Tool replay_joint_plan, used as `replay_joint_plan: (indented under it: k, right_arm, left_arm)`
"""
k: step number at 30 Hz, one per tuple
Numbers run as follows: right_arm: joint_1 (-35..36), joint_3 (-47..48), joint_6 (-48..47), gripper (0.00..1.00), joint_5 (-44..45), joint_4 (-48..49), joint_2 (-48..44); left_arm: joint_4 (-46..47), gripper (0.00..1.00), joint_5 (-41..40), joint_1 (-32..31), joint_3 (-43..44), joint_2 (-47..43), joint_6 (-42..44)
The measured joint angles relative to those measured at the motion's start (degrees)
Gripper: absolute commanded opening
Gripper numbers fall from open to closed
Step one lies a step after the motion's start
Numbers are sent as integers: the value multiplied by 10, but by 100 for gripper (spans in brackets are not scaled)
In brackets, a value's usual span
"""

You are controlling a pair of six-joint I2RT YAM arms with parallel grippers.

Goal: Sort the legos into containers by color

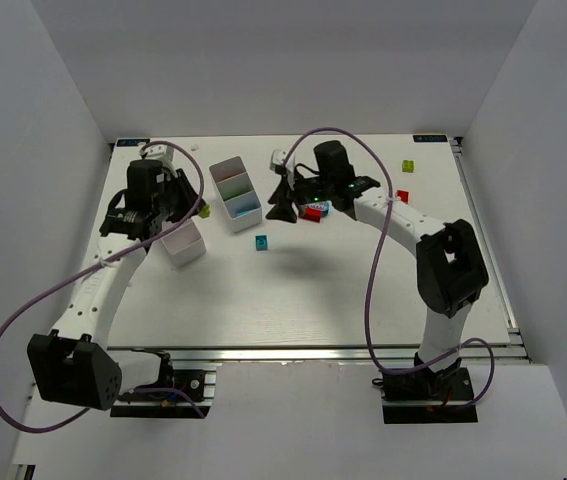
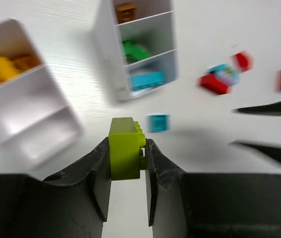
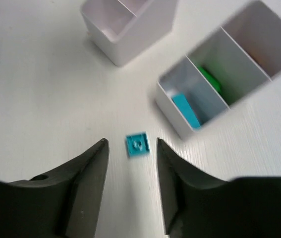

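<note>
Two tools: left tool (image 2: pixel 127 145) clamped on lime brick (image 2: pixel 124 151) by studded side and the side opposite; right tool (image 3: pixel 131 146) wide, teal brick (image 3: pixel 138 144) ahead. Rigid, light, slick: pinch flat sides.

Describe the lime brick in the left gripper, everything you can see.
The lime brick is a small, glossy plastic block, with studs showing along its right edge in the wrist view. It is pinched by the left gripper, whose dark fingers press on two opposite sides, and it appears held clear of the white table. Nothing else touches it.
</note>
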Motion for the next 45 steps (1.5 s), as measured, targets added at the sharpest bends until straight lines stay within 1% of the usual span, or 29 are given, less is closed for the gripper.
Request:
replay_joint_plan:
  k: [1, 2, 3, 4, 9, 11, 15, 19, 24, 30, 32, 33, 36, 37, 39, 40, 41, 43, 44, 45]
  right_arm:
    - [-11, -9, -8, 25, 1, -4, -5]
    - [-24, -17, -19, 11, 2, -10, -10]
    - [-36, -23, -24, 2, 2, -16, -15]
    - [-47, -24, -30, 0, 1, -24, -19]
    - [-86, -27, -41, 0, -1, -39, -44]
    - [-100, -27, -43, 0, -2, -41, -54]
    - [-124, -27, -45, 0, -3, -42, -67]
    - [-138, -28, -45, 0, -4, -42, -68]
    - [-143, -33, -44, 0, -4, -43, -68]
    - [-145, -40, -42, 2, -4, -44, -69]
    - [-145, -45, -42, 5, -4, -46, -71]
    - [-146, -46, -41, 10, -4, -47, -71]
    - [-148, -49, -38, 21, -3, -47, -71]
    - [-150, -49, -36, 30, -3, -47, -71]
    - [-155, -49, -32, 37, 0, -47, -71]
    - [-157, -49, -30, 41, 2, -47, -71]
    - [-161, -49, -27, 43, 5, -46, -71]
    - [-168, -49, -23, 44, 10, -46, -71]
    - [-172, -49, -19, 46, 13, -46, -71]
    - [-177, -49, -15, 47, 17, -47, -71]
  left_arm:
    - [-15, 6, -21, 0, 9, 2, 34]
    - [-30, 6, -38, 0, 17, 4, 69]
    - [-40, 6, -52, 0, 21, 6, 104]
    - [-49, 6, -65, 0, 23, 8, 142]
    - [-67, 5, -109, 0, 20, 14, 323]
    - [-64, 4, -114, 0, 14, 14, 379]
    - [-53, 1, -114, 0, 1, 31, 465]
    - [-38, 0, -108, 1, -23, 54, 522]
    - [-22, 0, -99, 8, -34, 78, 568]
    - [5, 0, -98, 16, -34, 89, 592]
    - [11, 0, -97, 18, -34, 89, 597]
    - [15, 0, -97, 19, -34, 89, 599]
    - [22, 2, -96, 22, -34, 91, 605]
    - [26, 6, -95, 23, -34, 94, 606]
    - [33, 12, -95, 24, -35, 101, 608]
    - [35, 21, -95, 26, -37, 104, 608]
    - [38, 23, -95, 26, -38, 107, 609]
    - [43, 30, -95, 27, -44, 112, 608]
    - [46, 36, -96, 28, -47, 114, 608]
    - [49, 39, -96, 29, -50, 115, 608]
